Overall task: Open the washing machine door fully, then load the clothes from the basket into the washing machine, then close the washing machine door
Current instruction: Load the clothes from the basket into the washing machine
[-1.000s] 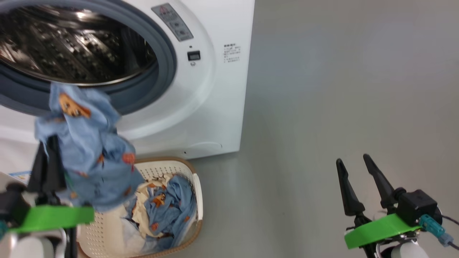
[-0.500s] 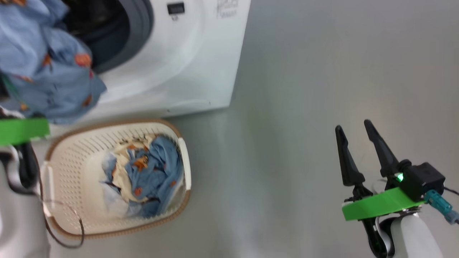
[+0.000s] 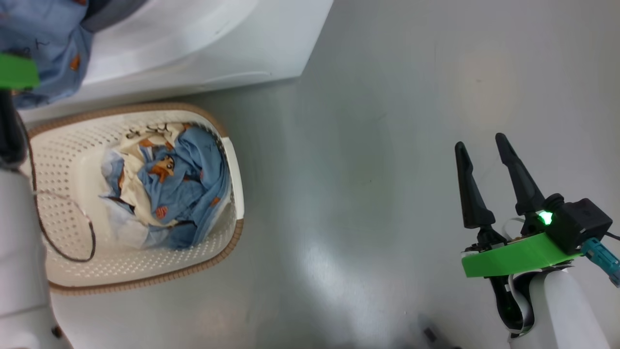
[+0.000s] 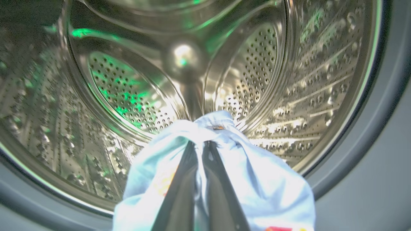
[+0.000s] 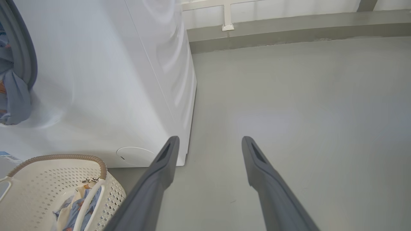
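Mostly grey floor point(image 3: 387, 145) beside washing machine point(image 3: 218, 43).

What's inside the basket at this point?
A crumpled heap of light-blue printed clothes mixed with cream cloth lies toward the right end of the basket in the head view. The left part shows bare perforated plastic. Anything beneath the heap is covered.

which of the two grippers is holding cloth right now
The left gripper: its jaws are shut on a light-blue garment at the mouth of the drum. The right gripper stands open and empty over the floor.
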Controlling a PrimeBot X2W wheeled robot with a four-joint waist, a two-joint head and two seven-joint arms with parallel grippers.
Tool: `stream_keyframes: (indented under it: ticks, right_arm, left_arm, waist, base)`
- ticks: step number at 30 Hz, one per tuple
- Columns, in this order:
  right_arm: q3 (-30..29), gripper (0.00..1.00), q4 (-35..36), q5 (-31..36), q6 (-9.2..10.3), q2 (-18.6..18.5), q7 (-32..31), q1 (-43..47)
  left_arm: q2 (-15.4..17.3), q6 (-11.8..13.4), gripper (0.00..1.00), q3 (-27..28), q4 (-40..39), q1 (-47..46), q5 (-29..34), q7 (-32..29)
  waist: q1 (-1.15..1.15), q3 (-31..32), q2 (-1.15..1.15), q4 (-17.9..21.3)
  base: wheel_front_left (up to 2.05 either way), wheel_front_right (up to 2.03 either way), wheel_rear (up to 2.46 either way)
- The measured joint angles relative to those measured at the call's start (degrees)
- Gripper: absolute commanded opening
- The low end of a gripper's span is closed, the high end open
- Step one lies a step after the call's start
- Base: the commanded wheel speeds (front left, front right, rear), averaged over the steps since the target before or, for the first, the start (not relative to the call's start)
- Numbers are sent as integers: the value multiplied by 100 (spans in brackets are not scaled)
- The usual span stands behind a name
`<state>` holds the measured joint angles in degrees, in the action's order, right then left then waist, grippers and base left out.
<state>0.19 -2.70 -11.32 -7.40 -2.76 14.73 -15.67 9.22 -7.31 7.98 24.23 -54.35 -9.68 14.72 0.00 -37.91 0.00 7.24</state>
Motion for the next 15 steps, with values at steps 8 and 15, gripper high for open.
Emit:
stream_keyframes:
  ticks: [8, 15]
  right_arm:
    - [125, 100, -62, -21, 0, -1, 0, 1]
    - [280, 100, -107, -27, 0, -3, 0, 4]
  left_arm:
    - [194, -1, 0, -556, 1492, -953, -30, -94]
    - [480, -1, 0, -1076, 2358, -1911, -96, -502]
  waist:
    - [0, -219, 0, -6]
    - [0, -273, 0, 42]
  base:
    - [0, 0, 0]
    - [0, 0, 0]
